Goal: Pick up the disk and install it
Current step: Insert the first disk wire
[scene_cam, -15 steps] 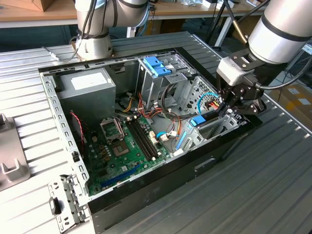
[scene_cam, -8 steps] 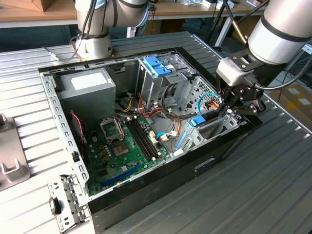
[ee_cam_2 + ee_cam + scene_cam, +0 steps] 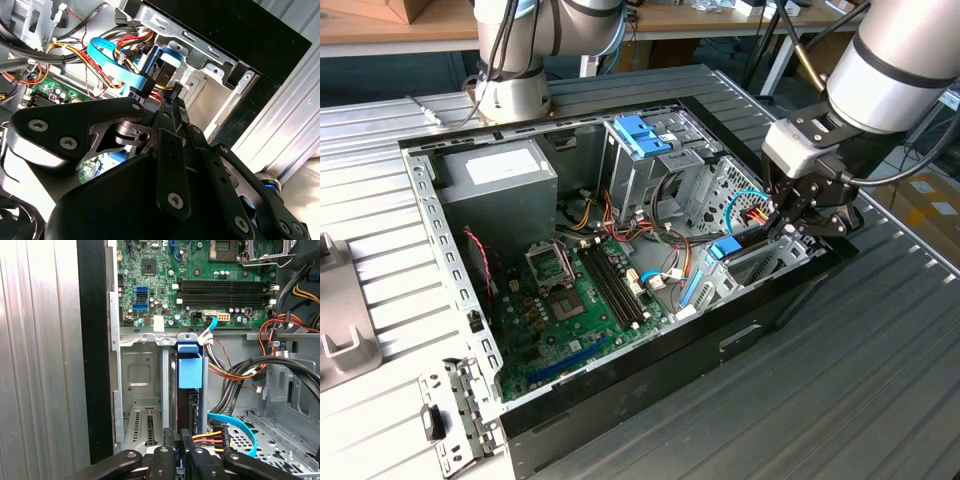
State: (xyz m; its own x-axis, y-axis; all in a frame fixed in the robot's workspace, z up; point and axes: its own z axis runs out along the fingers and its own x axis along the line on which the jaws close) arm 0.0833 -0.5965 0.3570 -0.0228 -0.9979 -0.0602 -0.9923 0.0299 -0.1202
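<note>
Item, open computer case (image 3: 620,400): lying on its side on the ribbed metal table (image 3: 880,380), black outer wall toward the camera in the exterior view. Item, green motherboard (image 3: 575,300): flat on the case floor, with the grey power supply (image 3: 500,185) at the exterior view's left rear corner. Item, gripper (image 3: 782,222): I have it at the case's corner on the exterior view's right, fingers reaching into the drive bay (image 3: 142,390). Item, the disk (image 3: 184,405): standing on edge in that bay, its blue rail (image 3: 190,367) against the bay's metal divider in the first wrist view, appearing seated in the slot as far as I can judge from this angle. Gripper state: in the first wrist view the fingertips (image 3: 162,457) are drawn close about the disk's near end, though I cannot tell whether they actually clamp it. Item, cables (image 3: 235,372): red, yellow and black bundle plus a light-blue ribbon (image 3: 235,422), just beside the disk.
</note>
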